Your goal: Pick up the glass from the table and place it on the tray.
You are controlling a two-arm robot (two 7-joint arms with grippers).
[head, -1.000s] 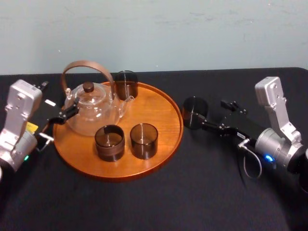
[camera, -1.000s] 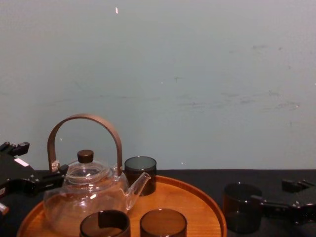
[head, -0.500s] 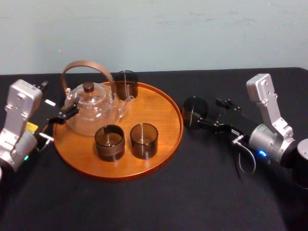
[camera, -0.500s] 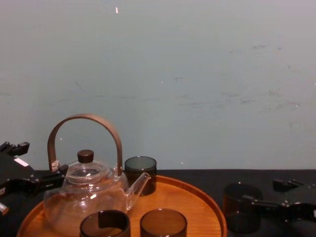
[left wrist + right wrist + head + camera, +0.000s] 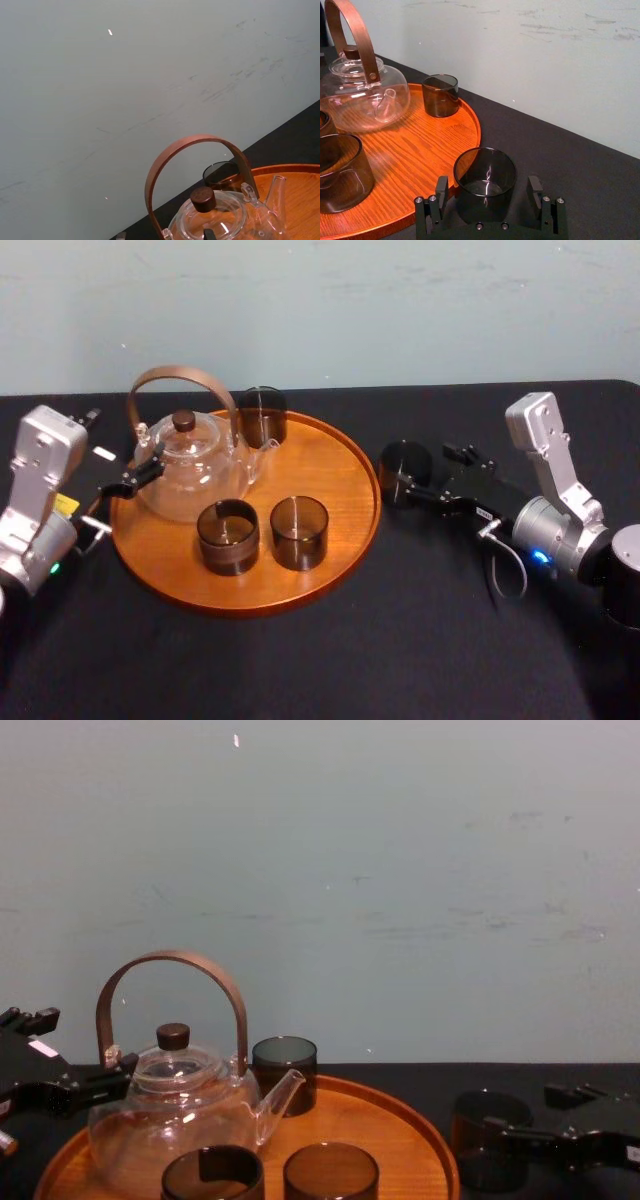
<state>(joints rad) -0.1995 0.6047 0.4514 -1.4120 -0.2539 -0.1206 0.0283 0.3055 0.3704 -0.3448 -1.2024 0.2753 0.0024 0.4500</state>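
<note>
A dark smoky glass [image 5: 404,468] stands on the black table [image 5: 420,620] just right of the round wooden tray [image 5: 335,465]. My right gripper [image 5: 422,476] is open around it at the height of the glass's upper part. In the right wrist view, the glass [image 5: 485,179] sits between the two fingers [image 5: 441,191], with a small gap on each side. From the chest, the glass [image 5: 483,1138] shows at lower right with the right gripper [image 5: 520,1135] reaching in beside it. My left gripper [image 5: 135,478] rests at the tray's left rim, beside the teapot.
The tray holds a glass teapot [image 5: 190,462] with a brown hoop handle and three dark glasses [image 5: 262,415], [image 5: 228,536], [image 5: 299,531]. Bare tray wood lies on its right half, nearest the right gripper. The table's far edge meets a pale wall.
My right arm has slid left toward the tray, bringing its open fingers further along both sides of the glass. The glass, tray and left arm have not moved.
</note>
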